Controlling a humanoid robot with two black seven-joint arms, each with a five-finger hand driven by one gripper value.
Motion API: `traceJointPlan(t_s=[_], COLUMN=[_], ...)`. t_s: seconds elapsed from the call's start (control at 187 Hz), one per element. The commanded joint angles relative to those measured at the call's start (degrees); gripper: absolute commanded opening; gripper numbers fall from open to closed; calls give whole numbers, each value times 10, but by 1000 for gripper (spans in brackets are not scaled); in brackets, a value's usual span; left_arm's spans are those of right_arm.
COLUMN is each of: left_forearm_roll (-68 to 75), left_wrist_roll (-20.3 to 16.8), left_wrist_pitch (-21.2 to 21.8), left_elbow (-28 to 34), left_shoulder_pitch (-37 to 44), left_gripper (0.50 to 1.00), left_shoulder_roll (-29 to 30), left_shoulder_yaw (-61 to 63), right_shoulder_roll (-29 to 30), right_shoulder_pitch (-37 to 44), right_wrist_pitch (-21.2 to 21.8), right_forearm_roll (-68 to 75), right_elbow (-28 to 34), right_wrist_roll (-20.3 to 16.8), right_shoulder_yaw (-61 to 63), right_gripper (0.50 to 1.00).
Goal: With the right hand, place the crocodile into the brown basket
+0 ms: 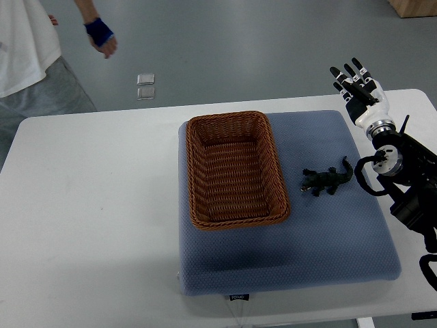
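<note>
A small dark toy crocodile lies on the blue-grey cushion, just right of the brown wicker basket, which holds nothing. My right hand hovers at the table's far right, beyond the cushion's back right corner, fingers spread and holding nothing. It is well behind and to the right of the crocodile. Its arm comes in from the right edge. The left arm does not show.
The white table carries the cushion. A person in a white shirt stands at the back left, a hand with a blue wrap hanging over the floor. Two small square plates lie on the grey floor.
</note>
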Motion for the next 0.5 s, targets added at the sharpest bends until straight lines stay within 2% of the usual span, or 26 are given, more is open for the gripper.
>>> traceJointPlan(t_s=[0.0,0.497], left_forearm_roll=[0,0], left_wrist_roll=[0,3], left_wrist_pitch=[0,0], left_elbow=[0,-3], left_shoulder_pitch=[0,0], left_gripper=[1000,1000], left_shoulder_roll=[0,0], left_shoulder_yaw=[1,1], right_shoulder_roll=[-1,-3], right_shoulder_pitch=[0,2], right_wrist_pitch=[0,0], right_forearm_roll=[0,0], right_elbow=[0,0], right_wrist_roll=[0,0], right_shoulder_yaw=[0,2], right_gripper=[930,928])
